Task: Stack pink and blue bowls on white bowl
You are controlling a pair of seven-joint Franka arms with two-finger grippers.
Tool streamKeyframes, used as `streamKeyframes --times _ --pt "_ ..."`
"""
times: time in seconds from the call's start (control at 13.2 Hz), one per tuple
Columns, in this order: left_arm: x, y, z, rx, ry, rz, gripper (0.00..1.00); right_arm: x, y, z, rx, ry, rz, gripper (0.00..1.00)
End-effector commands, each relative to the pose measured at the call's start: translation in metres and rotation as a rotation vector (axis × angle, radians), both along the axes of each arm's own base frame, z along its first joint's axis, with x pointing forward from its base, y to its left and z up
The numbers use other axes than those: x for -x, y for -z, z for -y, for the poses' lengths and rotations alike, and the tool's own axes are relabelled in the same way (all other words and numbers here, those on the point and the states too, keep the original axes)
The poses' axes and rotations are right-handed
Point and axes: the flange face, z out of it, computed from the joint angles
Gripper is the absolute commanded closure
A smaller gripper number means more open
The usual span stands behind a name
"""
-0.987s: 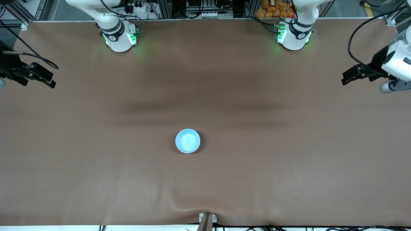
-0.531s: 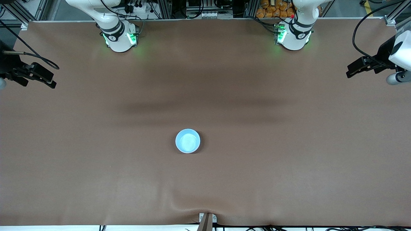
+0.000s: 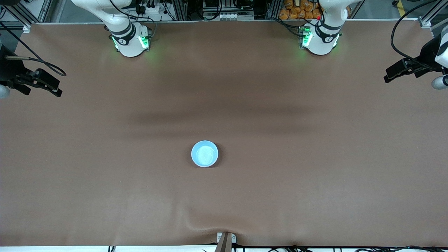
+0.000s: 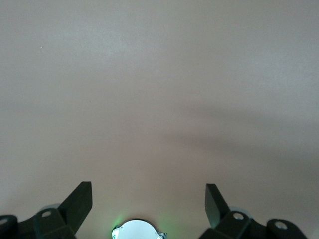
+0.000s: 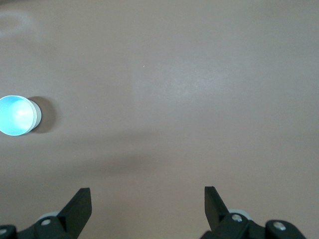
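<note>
Both grippers hang empty with their fingers spread wide. Left gripper [image 4: 148,200] is up over the left arm's end of the table [image 3: 315,168], its black wedge-shaped fingers [image 4: 79,199] well apart above bare cloth, the rounded white base of an arm [image 4: 138,230] with a green glow showing between them. Right gripper [image 5: 147,203] waits over the right arm's end, equally wide, holding nothing. Only a light sky-blue bowl [image 3: 204,153] shows, small, round and smooth with a glossy inside, upright near the table's middle, nearer the front camera than both bases; whether other bowls sit beneath it cannot be told. Brown matte cloth covers the table, slightly rippled at its near edge. No writing is readable.
</note>
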Motion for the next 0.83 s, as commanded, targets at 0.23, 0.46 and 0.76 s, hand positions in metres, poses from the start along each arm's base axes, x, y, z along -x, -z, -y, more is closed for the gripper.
streamKeyframes --times 0.23,0.46,0.76 --pt "-0.004 -0.007 -0.004 0.024 0.008 0.0 0.0 -0.005 -0.004 -0.002 0.025 -0.012 0.002 0.0" --pt "-0.005 -0.013 -0.008 0.023 0.0 0.012 0.0 -0.005 -0.004 -0.002 0.024 -0.012 0.001 0.0" --pt "-0.006 -0.007 -0.015 0.027 -0.004 -0.009 0.0 -0.005 -0.004 -0.001 0.021 -0.013 0.003 0.0"
